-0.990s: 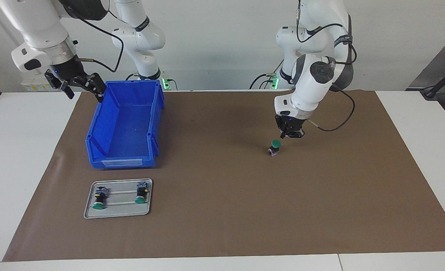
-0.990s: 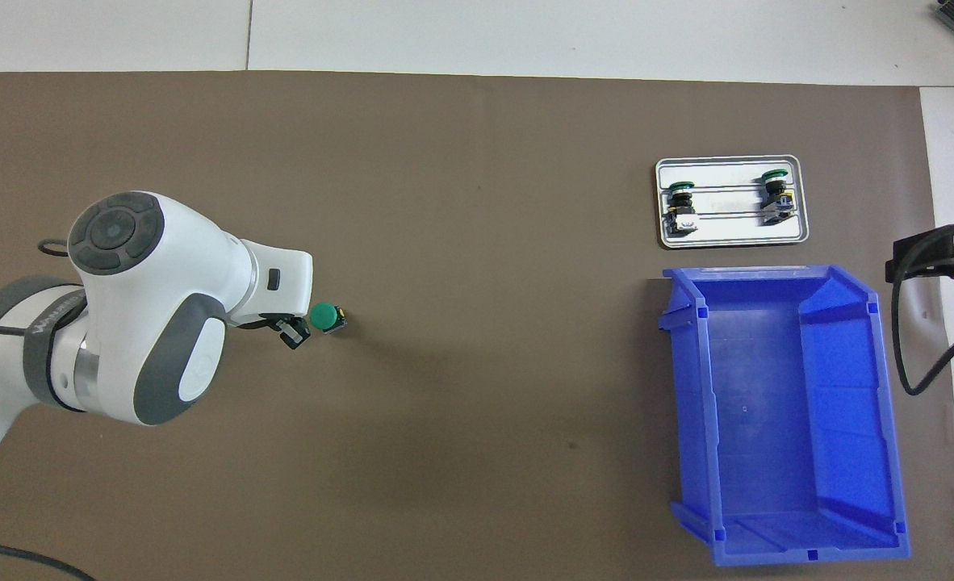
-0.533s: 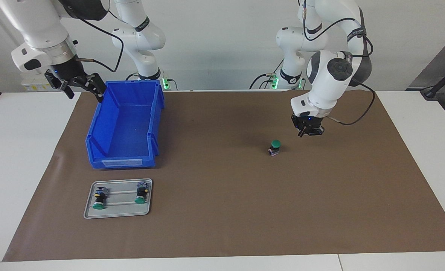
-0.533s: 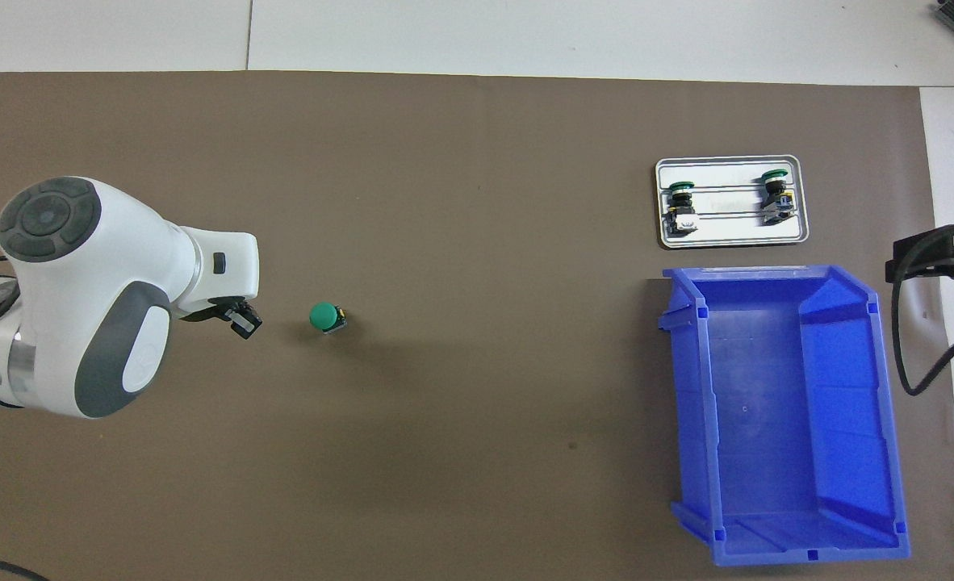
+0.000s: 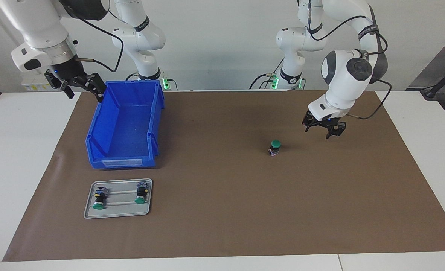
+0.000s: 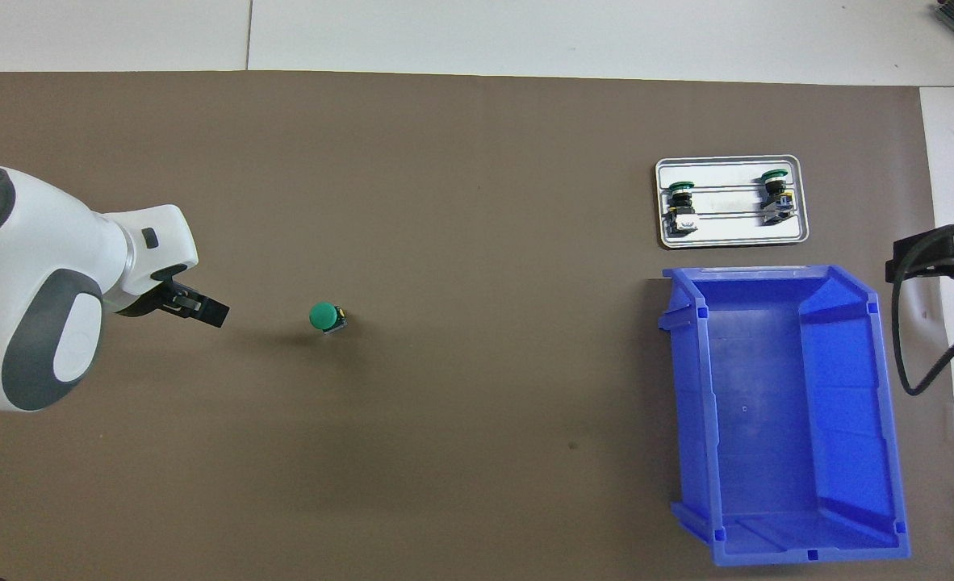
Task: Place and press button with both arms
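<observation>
One button (image 5: pixel 275 146) (image 6: pixel 325 317) stands upright on the brown mat, green cap up, with nothing touching it. My left gripper (image 5: pixel 323 132) (image 6: pixel 196 307) hangs open and empty over the mat, beside the button toward the left arm's end of the table. My right gripper (image 5: pixel 84 91) (image 6: pixel 901 262) waits open and empty in the air next to the blue bin's wall, at the right arm's end. Two more buttons (image 5: pixel 98 199) (image 5: pixel 141 194) lie on their sides on a metal tray (image 5: pixel 117 213) (image 6: pixel 731 234).
A large empty blue bin (image 5: pixel 124 124) (image 6: pixel 784 420) sits on the mat at the right arm's end, with the tray just farther from the robots. The brown mat (image 5: pixel 222 203) covers most of the white table.
My left gripper has pulled away from above the button toward the left arm's end of the table, and its fingers have gone from shut to open. The button and right arm stayed put.
</observation>
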`<control>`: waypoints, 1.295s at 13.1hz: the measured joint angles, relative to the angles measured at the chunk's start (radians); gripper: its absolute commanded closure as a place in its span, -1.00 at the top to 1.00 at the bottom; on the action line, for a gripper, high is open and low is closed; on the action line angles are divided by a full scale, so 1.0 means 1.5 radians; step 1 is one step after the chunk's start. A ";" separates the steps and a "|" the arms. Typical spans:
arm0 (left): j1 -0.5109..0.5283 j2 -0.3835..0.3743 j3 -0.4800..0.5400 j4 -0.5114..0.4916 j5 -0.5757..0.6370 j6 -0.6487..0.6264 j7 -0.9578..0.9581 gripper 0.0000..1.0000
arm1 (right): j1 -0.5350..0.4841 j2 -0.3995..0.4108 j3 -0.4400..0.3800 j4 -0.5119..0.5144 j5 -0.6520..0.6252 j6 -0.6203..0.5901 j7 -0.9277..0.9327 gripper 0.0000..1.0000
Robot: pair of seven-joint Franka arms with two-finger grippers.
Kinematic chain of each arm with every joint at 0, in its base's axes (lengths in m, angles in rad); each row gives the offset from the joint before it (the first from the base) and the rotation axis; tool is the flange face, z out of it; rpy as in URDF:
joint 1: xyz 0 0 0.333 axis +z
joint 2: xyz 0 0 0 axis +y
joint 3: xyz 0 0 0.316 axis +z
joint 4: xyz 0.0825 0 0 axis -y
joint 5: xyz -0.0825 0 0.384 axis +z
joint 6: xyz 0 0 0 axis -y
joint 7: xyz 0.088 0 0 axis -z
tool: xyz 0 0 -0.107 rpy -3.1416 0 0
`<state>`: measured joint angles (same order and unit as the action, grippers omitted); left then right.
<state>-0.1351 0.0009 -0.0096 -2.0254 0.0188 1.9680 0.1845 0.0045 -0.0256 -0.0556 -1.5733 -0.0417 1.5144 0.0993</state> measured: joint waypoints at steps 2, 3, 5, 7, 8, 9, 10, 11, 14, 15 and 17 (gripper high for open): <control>0.010 -0.020 0.000 0.008 0.000 -0.005 -0.074 1.00 | 0.000 0.000 0.000 0.000 0.000 0.000 0.000 1.00; 0.016 -0.029 0.000 0.017 0.000 -0.009 -0.084 1.00 | 0.000 0.000 0.000 0.000 0.000 0.000 0.000 1.00; 0.025 -0.037 0.000 0.049 0.000 -0.029 -0.089 1.00 | 0.000 0.000 0.000 0.000 0.000 0.000 0.000 1.00; 0.028 -0.036 0.000 0.096 0.000 -0.061 -0.092 1.00 | 0.000 0.000 0.000 0.000 0.000 0.000 0.000 1.00; 0.029 -0.035 0.000 0.124 0.000 -0.084 -0.093 1.00 | 0.000 0.000 0.000 0.000 0.000 0.000 0.000 1.00; 0.030 -0.031 0.000 0.158 0.000 -0.113 -0.095 1.00 | 0.000 0.000 0.000 0.000 0.000 0.000 0.000 1.00; 0.034 -0.024 0.000 0.198 0.000 -0.148 -0.096 1.00 | 0.000 0.000 0.000 0.000 0.000 0.000 0.000 1.00; 0.037 -0.015 0.001 0.234 0.000 -0.177 -0.096 1.00 | 0.000 0.000 0.000 0.000 0.000 0.001 0.002 1.00; 0.043 0.016 0.001 0.314 0.000 -0.251 -0.096 1.00 | 0.004 0.000 0.001 -0.001 0.001 0.015 0.012 1.00; 0.043 0.021 0.001 0.324 0.000 -0.264 -0.096 1.00 | 0.014 0.000 0.001 -0.001 0.003 0.026 0.017 1.00; 0.043 0.025 0.001 0.338 -0.001 -0.278 -0.097 1.00 | 0.055 0.002 0.002 -0.007 0.020 0.048 0.066 1.00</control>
<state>-0.0699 0.0381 -0.0081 -1.5182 0.0168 1.5507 0.0386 0.0877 -0.0222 -0.0519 -1.5840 -0.0122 1.5865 0.1983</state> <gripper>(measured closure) 0.000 0.000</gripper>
